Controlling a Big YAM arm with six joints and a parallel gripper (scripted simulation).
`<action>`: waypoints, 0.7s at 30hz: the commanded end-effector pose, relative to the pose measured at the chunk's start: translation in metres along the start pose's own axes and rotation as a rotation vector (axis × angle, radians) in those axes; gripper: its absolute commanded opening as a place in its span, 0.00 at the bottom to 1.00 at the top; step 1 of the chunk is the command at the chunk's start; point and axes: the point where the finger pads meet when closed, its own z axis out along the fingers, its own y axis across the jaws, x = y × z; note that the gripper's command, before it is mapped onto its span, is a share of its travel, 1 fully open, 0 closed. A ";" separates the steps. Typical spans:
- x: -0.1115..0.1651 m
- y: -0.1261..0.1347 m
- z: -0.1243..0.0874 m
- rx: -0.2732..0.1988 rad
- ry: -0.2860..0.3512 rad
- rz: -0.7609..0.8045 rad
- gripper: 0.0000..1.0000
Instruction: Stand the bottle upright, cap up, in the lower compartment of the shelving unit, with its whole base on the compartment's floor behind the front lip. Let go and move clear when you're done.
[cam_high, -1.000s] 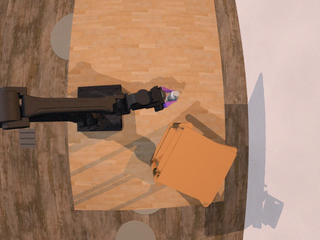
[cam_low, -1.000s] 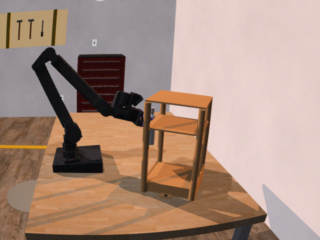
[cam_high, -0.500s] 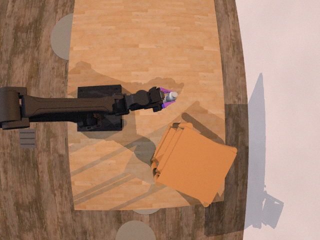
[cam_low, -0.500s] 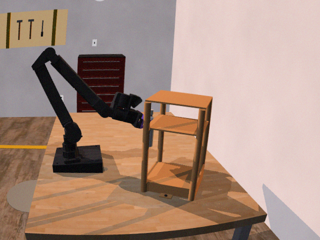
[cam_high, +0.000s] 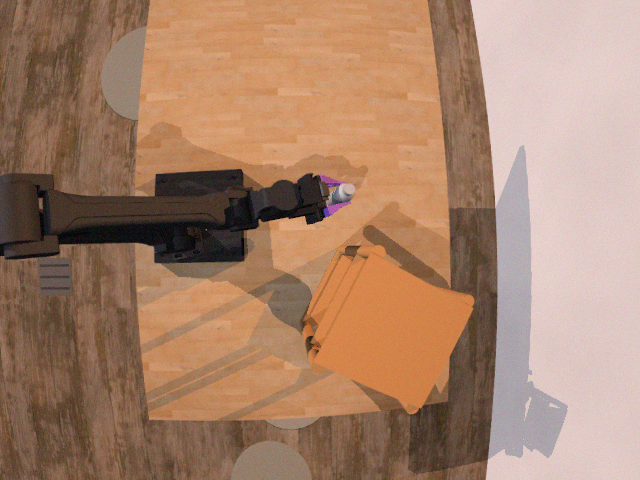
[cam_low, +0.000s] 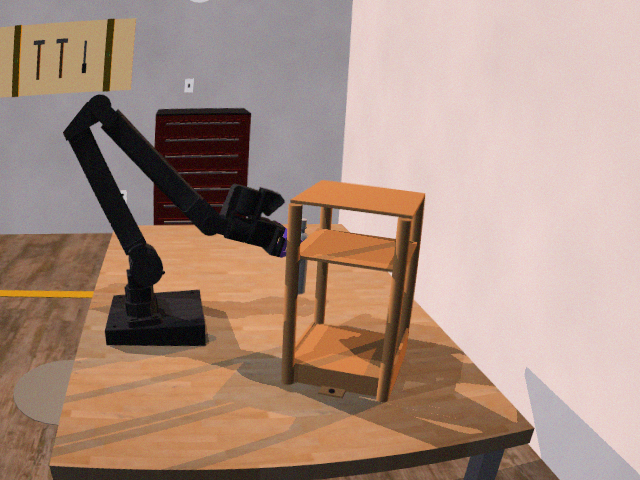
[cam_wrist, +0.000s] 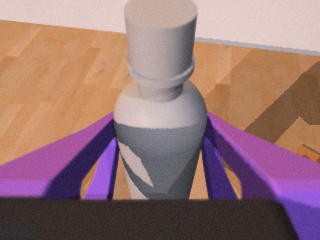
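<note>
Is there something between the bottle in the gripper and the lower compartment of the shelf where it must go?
The gripper holds the bottle high beside the shelving unit. No loose object blocks the lower compartment, only the unit's own posts and front lip.

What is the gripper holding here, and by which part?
The gripper is shut on the grey bottle, its purple fingers clamping the body below the shoulder; the cap stands free above.

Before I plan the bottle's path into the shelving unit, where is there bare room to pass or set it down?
The lower compartment floor between the corner posts holds nothing, and so does the middle shelf. Table beyond the bottle is bare. It is tight where the end effector nears the front post.
</note>
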 end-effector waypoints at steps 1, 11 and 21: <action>-0.049 -0.005 0.004 0.009 -0.119 -0.010 0.28; -0.013 -0.048 -0.031 0.165 -0.063 0.050 0.28; -0.017 -0.069 -0.043 0.239 -0.070 0.074 0.28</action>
